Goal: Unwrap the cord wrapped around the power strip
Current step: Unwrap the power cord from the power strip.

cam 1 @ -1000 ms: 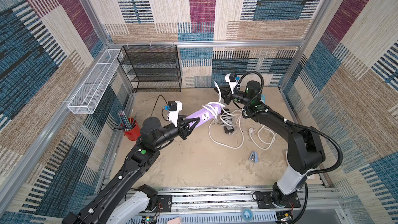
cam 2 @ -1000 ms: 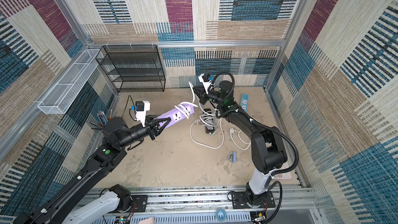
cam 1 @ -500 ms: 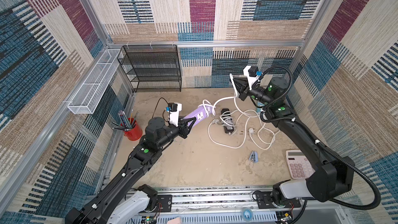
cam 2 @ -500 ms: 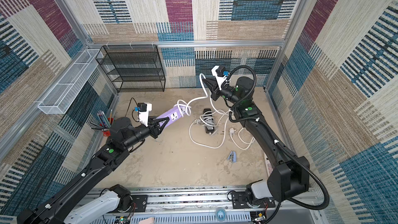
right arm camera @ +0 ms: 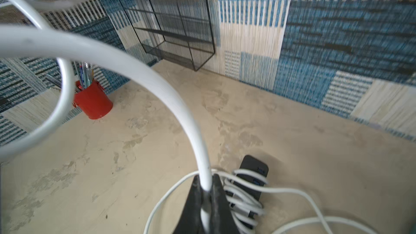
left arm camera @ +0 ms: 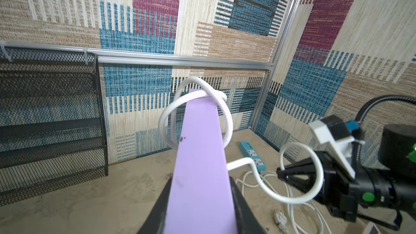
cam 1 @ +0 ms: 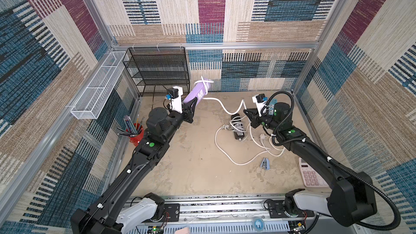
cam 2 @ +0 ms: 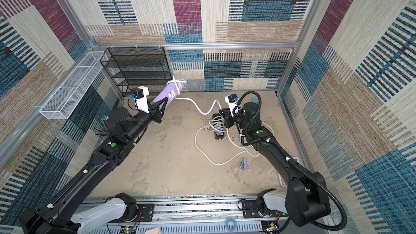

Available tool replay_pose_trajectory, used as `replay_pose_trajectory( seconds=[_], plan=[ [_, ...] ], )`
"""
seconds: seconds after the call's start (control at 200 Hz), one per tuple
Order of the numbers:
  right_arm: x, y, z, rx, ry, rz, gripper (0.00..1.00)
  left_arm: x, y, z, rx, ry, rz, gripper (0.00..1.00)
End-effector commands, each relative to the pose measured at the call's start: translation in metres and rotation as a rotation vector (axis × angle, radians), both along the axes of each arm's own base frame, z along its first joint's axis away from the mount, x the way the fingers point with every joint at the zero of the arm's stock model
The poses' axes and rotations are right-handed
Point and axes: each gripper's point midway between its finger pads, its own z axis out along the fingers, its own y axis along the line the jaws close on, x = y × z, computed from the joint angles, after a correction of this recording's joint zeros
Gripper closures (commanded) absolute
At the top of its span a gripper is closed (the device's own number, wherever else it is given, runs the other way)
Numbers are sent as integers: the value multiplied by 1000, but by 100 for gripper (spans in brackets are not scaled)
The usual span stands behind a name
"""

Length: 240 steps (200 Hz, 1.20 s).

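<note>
Purple power strip point(cam 1: 199, 94), clamped at its near end in the left gripper point(cam 1: 192, 106), is pointing up toward the back wall. White cord point(right arm camera: 193, 131) is looping its far tip, and the right gripper point(right arm camera: 206, 190), pinching that cord, is hanging to the strip's right.

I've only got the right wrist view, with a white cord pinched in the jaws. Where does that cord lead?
Observer: To a purple power strip, held off the table by the left gripper.
Operator: Is any cord wrapped on it?
Observer: Yes, the white cord loops around its far end.
Operator: Anything behind my arm?
Observer: A pink calculator lies on the table beside the right arm.
</note>
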Motion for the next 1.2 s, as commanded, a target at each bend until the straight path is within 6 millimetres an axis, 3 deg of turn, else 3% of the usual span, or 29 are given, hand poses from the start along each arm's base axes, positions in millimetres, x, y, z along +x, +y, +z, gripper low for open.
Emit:
replay_pose_trajectory(
  seconds=[0.0,0.18,0.426,0.606,0.776,0.866,0.947,1.072,1.197],
  plan=[
    [4,-8,-35,6,123,-78,100,-2,13,45,-10,-172,65,100],
    [9,-17,-82,-9,263,-164,100,-8,30,64,1,-245,147,100],
    [15,-28,-142,-41,403,-268,100,-13,45,67,2,-275,202,100],
    [22,-30,-161,-42,433,-299,100,-12,38,63,-5,-264,165,100],
    [24,-26,-134,-34,363,-259,99,-13,24,59,-6,-254,86,100],
    [18,-20,-114,-21,314,-208,71,-15,13,58,-2,-245,22,100],
    [12,-18,-91,-2,258,-176,37,-16,5,56,-2,-231,-31,100],
    [-1,-13,-43,29,132,-111,1,-19,-4,55,2,-215,-89,100],
    [-18,-3,23,85,-56,-5,1,-24,-14,55,0,-195,-156,100]
  ],
)
